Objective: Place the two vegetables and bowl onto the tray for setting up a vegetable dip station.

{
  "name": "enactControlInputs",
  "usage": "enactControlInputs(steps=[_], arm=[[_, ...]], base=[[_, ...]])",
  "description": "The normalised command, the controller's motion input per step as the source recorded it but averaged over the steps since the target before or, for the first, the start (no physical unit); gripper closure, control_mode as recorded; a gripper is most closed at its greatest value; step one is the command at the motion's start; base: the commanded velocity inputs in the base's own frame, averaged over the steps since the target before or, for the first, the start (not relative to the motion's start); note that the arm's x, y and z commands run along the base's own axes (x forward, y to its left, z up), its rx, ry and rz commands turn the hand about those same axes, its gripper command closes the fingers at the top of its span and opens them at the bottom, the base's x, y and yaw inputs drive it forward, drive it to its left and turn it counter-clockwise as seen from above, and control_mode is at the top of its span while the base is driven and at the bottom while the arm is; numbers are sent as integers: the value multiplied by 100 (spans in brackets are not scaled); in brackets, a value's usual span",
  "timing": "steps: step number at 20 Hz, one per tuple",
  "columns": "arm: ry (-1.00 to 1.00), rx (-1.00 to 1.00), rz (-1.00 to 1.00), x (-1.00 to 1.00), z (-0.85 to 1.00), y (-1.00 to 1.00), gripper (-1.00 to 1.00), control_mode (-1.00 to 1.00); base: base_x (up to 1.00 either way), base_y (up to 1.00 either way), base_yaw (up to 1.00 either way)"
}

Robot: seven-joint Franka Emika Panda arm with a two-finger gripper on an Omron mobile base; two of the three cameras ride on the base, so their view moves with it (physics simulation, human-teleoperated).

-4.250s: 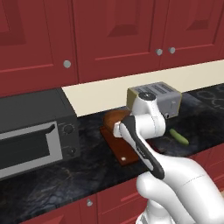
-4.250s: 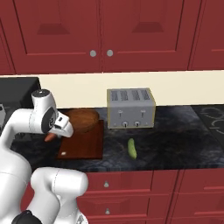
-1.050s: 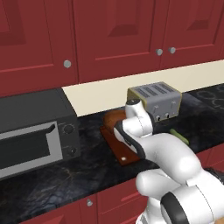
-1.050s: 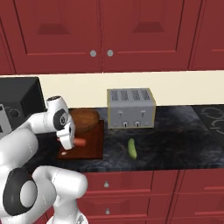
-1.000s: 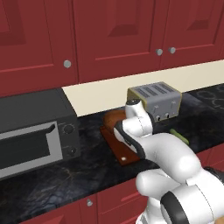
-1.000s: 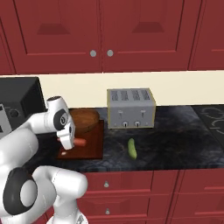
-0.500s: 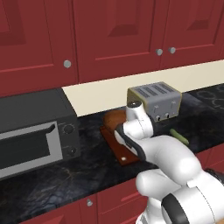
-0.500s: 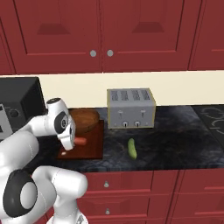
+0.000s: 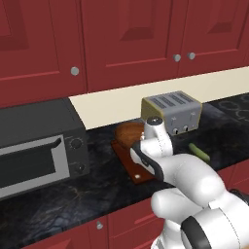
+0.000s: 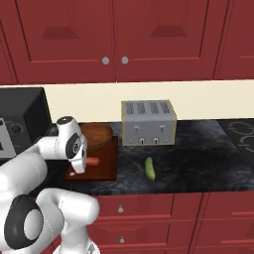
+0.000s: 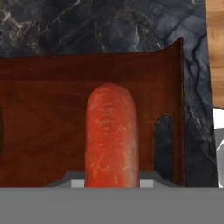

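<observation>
On the left of the counter stands a black oven (image 9: 34, 146). Next to it lies the tray (image 10: 101, 171), with the bowl (image 10: 96, 136) already sitting on its far end. The gripper (image 10: 79, 166) hangs over the near part of the tray. It is closed on the carrot (image 11: 112, 135), and in the hand view the carrot sticks out between the jaws, right above the wood, beside the slot handle. In the right base view the carrot pokes out beside the gripper, low over the tray, but I cannot tell if it touches the wood yet. Further right stands the silver toaster (image 10: 148, 122). In front of it, on the dark counter, lies the cucumber (image 10: 149, 167), well apart from the tray.

So the bowl looks done. The carrot is nearly done and only needs to be let go. The cucumber has yet to be picked up and put on the tray.
</observation>
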Motion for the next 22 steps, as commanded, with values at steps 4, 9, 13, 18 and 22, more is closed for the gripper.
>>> enactControlInputs(steps=[4, 9, 13, 18, 22], arm=[[-1, 5, 0, 15, -12, 0, 100, -100], [0, 2, 0, 15, -12, 0, 100, -100], [0, 3, 0, 15, -7, 0, 100, -100], [0, 4, 0, 10, -8, 0, 100, -100], [0, 4, 0, 10, -9, 0, 100, -100]], base=[[0, 0, 0], [0, 0, 0], [0, 0, 0], [0, 0, 0], [0, 0, 0]])
